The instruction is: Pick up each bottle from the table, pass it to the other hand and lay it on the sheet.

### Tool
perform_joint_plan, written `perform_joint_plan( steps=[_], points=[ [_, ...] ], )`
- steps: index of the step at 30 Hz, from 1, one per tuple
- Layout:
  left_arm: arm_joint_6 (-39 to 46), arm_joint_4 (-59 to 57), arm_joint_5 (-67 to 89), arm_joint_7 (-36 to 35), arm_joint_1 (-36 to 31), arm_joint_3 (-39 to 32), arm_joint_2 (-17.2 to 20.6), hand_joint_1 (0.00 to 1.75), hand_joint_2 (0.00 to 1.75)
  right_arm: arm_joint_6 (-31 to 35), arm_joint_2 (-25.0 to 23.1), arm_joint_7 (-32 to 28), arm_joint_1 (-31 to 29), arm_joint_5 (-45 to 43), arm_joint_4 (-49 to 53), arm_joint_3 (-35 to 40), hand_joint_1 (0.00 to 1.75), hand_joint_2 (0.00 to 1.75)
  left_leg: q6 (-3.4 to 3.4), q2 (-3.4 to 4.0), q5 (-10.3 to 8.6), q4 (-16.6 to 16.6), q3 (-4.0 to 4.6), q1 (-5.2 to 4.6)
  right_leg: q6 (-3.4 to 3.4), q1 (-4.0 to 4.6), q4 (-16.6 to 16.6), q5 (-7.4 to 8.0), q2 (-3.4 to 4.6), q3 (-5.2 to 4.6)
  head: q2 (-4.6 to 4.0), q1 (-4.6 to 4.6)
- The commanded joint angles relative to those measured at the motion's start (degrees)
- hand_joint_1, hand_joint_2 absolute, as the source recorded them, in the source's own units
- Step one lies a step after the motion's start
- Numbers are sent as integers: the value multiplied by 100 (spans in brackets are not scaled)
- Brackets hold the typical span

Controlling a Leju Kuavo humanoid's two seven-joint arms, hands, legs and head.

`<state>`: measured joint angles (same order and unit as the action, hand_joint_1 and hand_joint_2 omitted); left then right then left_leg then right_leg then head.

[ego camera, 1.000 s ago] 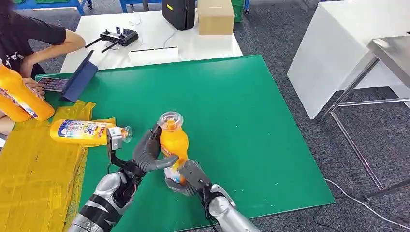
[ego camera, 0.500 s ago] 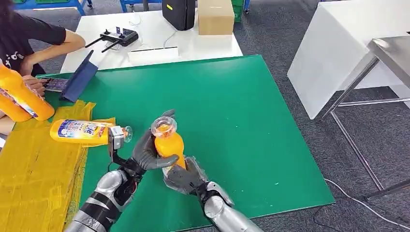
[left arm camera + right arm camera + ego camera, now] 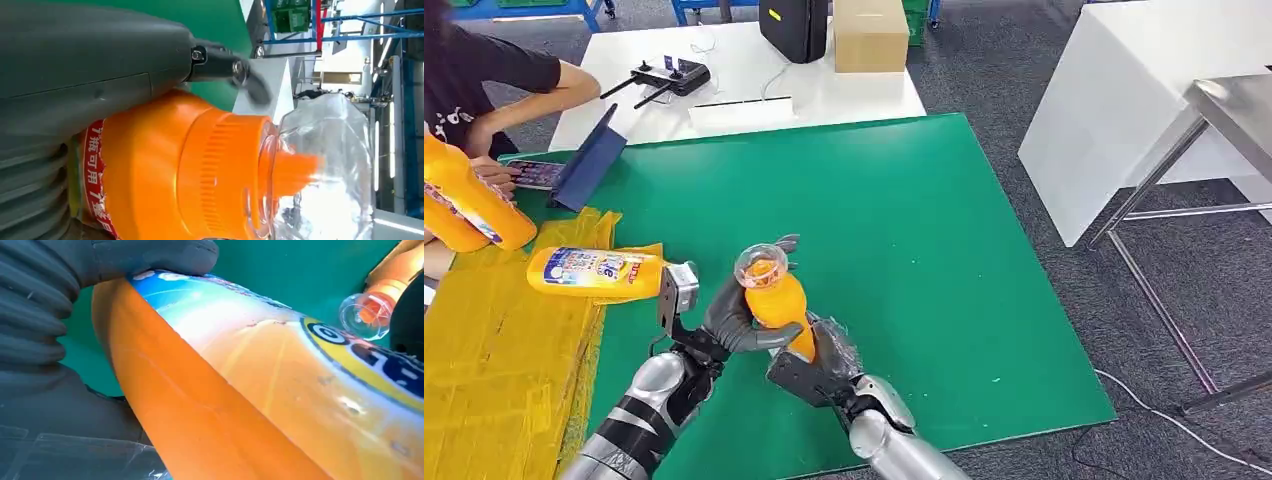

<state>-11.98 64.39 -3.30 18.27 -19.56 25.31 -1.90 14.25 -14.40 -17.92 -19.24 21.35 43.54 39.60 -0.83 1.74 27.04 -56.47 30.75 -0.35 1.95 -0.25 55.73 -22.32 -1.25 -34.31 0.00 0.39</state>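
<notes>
Over the green mat (image 3: 904, 200), near its 6 o'clock edge: bottle (image 3: 776, 300), orange plastic, clear domed cap, held upright and slightly tilted between both hands. Left hand (image 3: 736, 318) at its 9 o'clock, grey thumb and dark fingers starting to close round the upper body. Right hand (image 3: 814, 368) at its 5 o'clock, fingers closed on the base. Left wrist view: ribbed orange collar under the transparent cap (image 3: 320, 170), red label band. Right wrist view: smooth glossy body, blue-and-yellow label. At 9 o'clock, second bottle (image 3: 599, 272), lying flat on the crinkled yellow sheet (image 3: 494, 370). Person's arm (image 3: 514, 95) at 10 o'clock.
</notes>
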Motion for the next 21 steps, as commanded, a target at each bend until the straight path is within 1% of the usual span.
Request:
perform_joint_plan(
  steps=[1,8,10,11,12,13,17,18,19,20,21],
  points=[
    [13,-379,-51,-82,-58,-69,-98,175,175,-19,120,-105,-93,114,289,165,175,175,4,-7,2,2,-5,1,-1,0,-2,-1,6,5,0,0],
    [-9,-351,-152,-85,-34,-154,-100,175,175,20,116,-141,-60,104,295,109,175,175,8,-12,6,-1,-12,8,-3,6,-3,-4,11,14,0,0],
    [24,-281,-212,-78,23,-232,-89,175,175,84,113,-251,48,21,462,24,175,175,4,-7,2,1,-4,2,-1,0,-1,-1,6,4,2,0],
    [43,-228,-268,-67,59,-295,-69,175,175,114,141,-319,113,-6,622,-2,175,175,8,-9,8,-1,-13,9,-3,6,-3,-5,14,15,0,0],
    [56,-206,-286,-62,69,-326,-54,175,175,130,153,-331,135,-18,688,-17,175,175,5,-6,4,1,-6,4,-2,2,-2,-2,11,7,0,0],
    [84,-156,-318,-55,91,-387,-30,175,175,128,191,-344,180,-35,834,-28,175,175,13,-15,14,-5,-19,15,-5,11,-2,-9,20,23,0,0],
    [126,4,-364,-59,140,-561,66,175,175,128,310,-357,319,-96,1325,-107,175,175,7,-5,6,-1,-7,6,-3,4,-1,-2,16,7,0,-2],
    [134,33,-363,-63,141,-593,103,175,175,140,330,-373,344,-112,1418,-132,113,175,8,-6,8,-2,-9,8,-3,5,-1,-4,18,9,0,-2],
    [174,63,-365,-49,156,-644,126,175,175,165,351,-420,381,-149,1535,-167,3,175,11,-10,12,-5,-14,12,-4,8,0,-7,21,16,2,0],
    [203,135,-358,-53,173,-706,187,175,175,172,399,-436,450,-182,1755,-196,3,175,8,-5,7,-3,-5,8,-3,5,0,-3,18,7,0,-2],
    [275,197,-301,-43,196,-733,204,175,175,166,431,-428,516,-205,1913,-215,0,175,5,0,4,-1,1,3,-2,1,1,0,15,0,0,2]
  ],
)
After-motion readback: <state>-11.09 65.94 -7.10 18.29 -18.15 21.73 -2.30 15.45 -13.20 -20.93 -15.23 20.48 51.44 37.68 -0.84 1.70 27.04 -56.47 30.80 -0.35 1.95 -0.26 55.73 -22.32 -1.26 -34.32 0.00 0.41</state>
